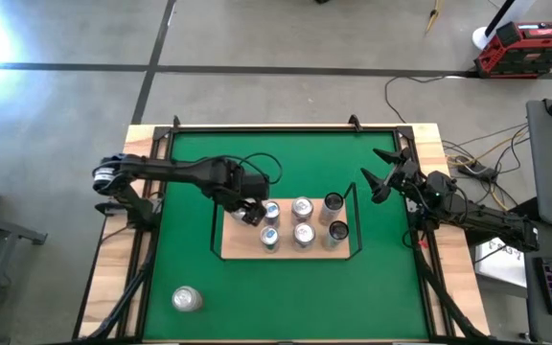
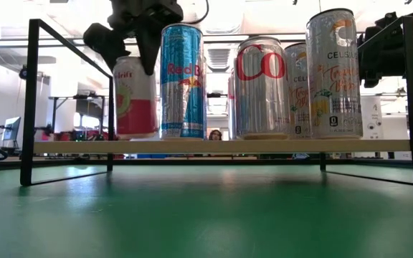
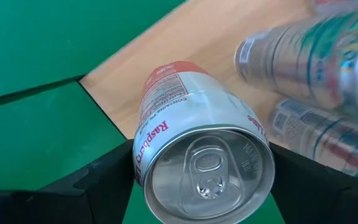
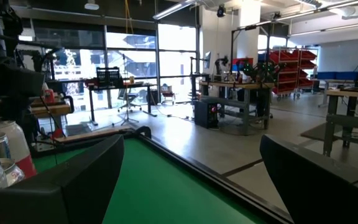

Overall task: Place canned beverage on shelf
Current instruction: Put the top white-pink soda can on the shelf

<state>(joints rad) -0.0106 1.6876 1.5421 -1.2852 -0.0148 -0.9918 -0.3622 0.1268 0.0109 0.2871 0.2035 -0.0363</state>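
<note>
Raspberry can [image 3: 197, 155] stands upright on the shelf [image 1: 233, 244], at its left end beside the other cans; left gripper [image 1: 253, 212] fingers straddle it, apparently loosening; right gripper [image 1: 379, 178] waits spread wide, clear of the shelf.

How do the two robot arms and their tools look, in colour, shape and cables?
Both arms are dark, slim and jointed. The left arm has a pale grey part at its base end, and a black cable loops near its wrist. The left tool and the right tool are black, each with two fingers that are broad, flat and matte. No markings can be read.
</note>
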